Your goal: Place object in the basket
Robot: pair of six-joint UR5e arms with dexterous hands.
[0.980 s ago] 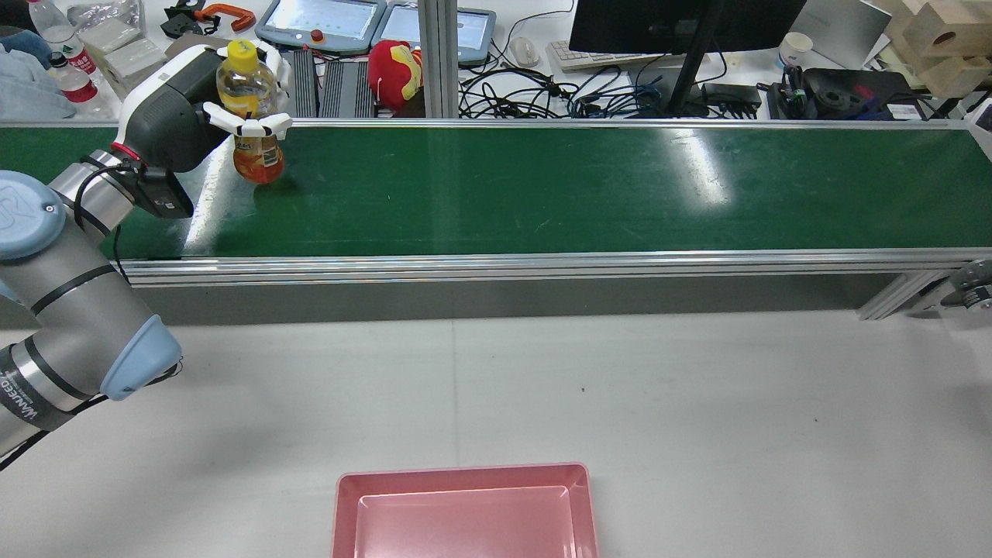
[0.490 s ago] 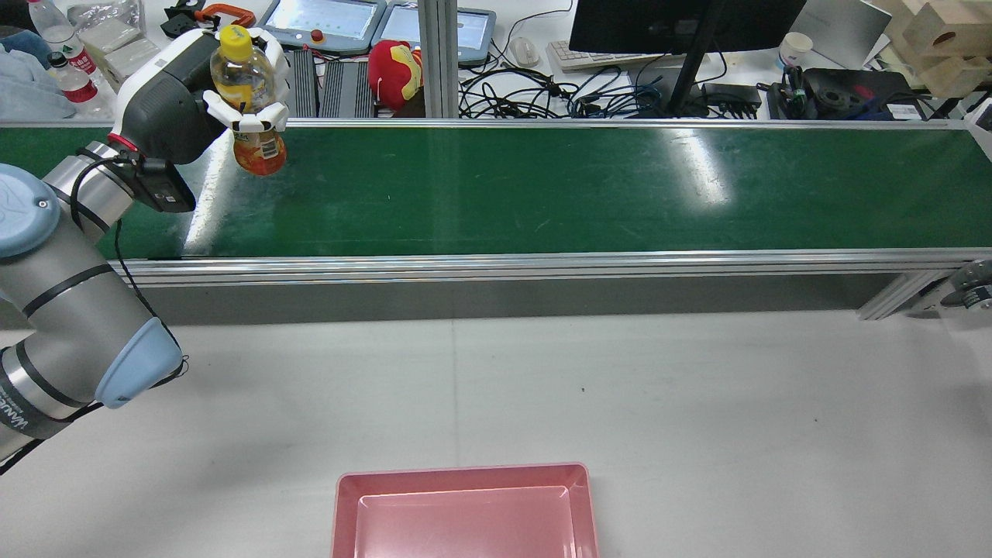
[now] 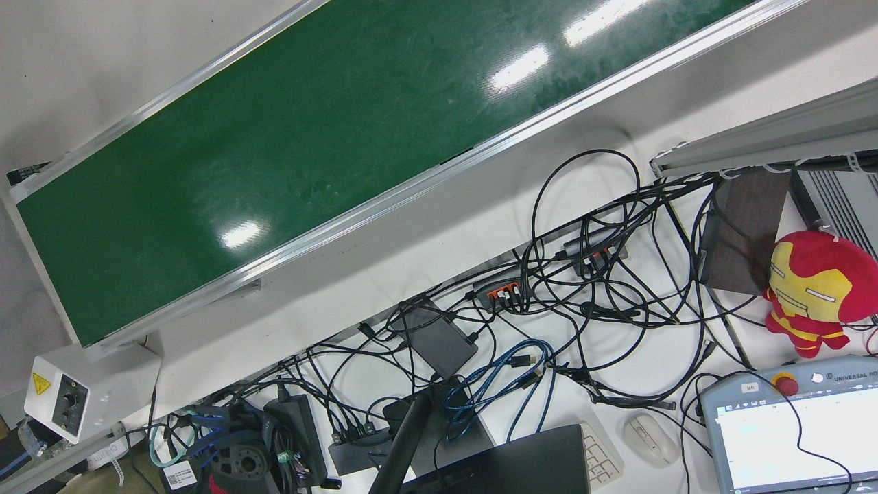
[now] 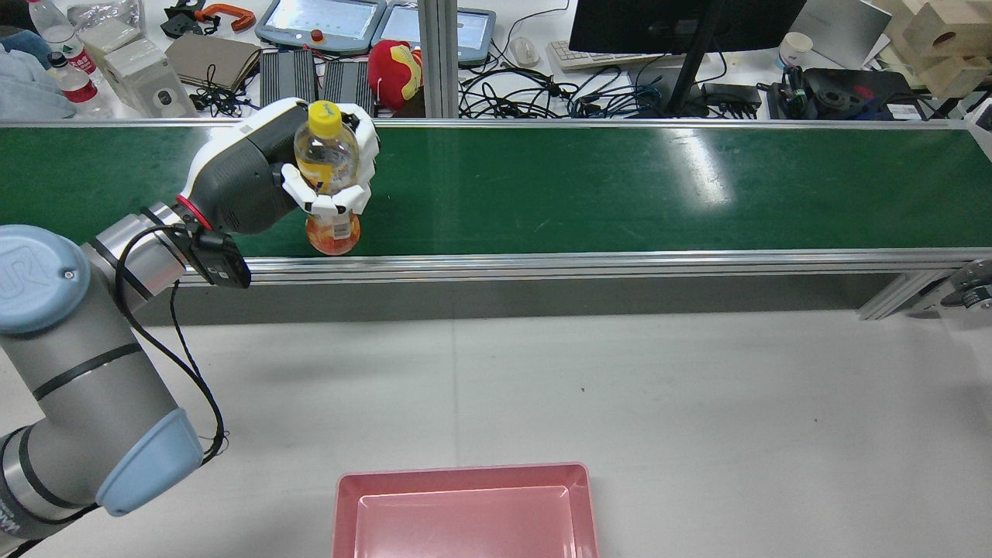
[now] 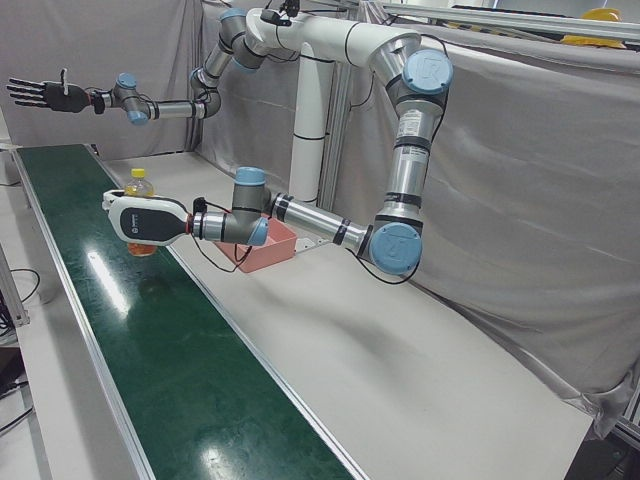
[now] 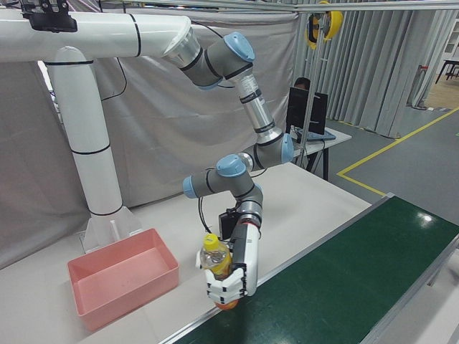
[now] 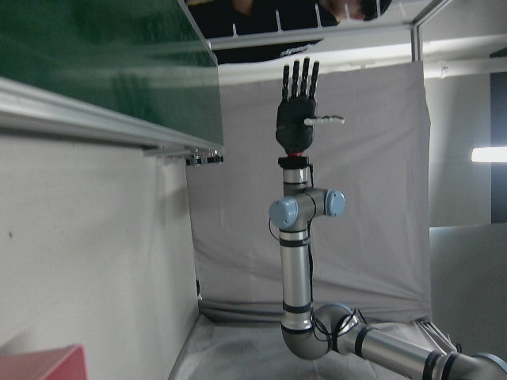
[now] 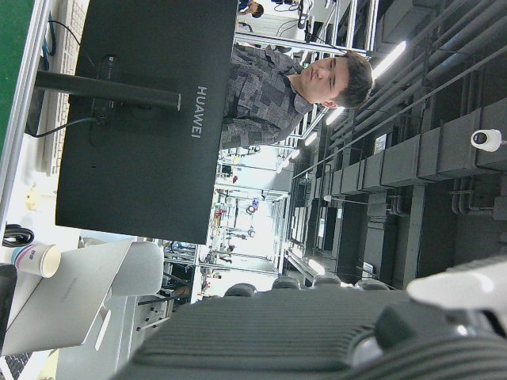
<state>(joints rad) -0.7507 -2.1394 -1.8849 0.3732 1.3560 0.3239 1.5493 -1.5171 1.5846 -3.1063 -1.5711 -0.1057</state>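
Here the left hand (image 4: pixel 263 167) sits in the upper left of the rear view, its white fingers (image 4: pixel 329 203) wrapped round a yellow-capped drink bottle (image 4: pixel 328 182) that stands upright. The bottle's orange base shows below the fingers, over the near edge of the green conveyor belt (image 4: pixel 620 190); whether it touches the belt cannot be told from this angle. The fingers cover much of the label. In the right-front view the same hand (image 6: pixel 233 276) grips the bottle (image 6: pixel 216 266) at the lower middle of the frame, beside the belt's edge. In the left-front view the bottle (image 5: pixel 139 212) is largely hidden behind the hand (image 5: pixel 145 219), with only its cap and base showing. The pink basket (image 4: pixel 465 511) lies on the grey tabletop (image 4: pixel 697 403) at the bottom centre of the rear view, cut off by the lower edge and well apart from the bottle. The right hand (image 5: pixel 42 94) shows small at the upper left of the left-front view, raised with its fingers spread and holding nothing; the left hand view shows it (image 7: pixel 296 111) likewise splayed. The front view shows the belt and tangled cables, no arm.
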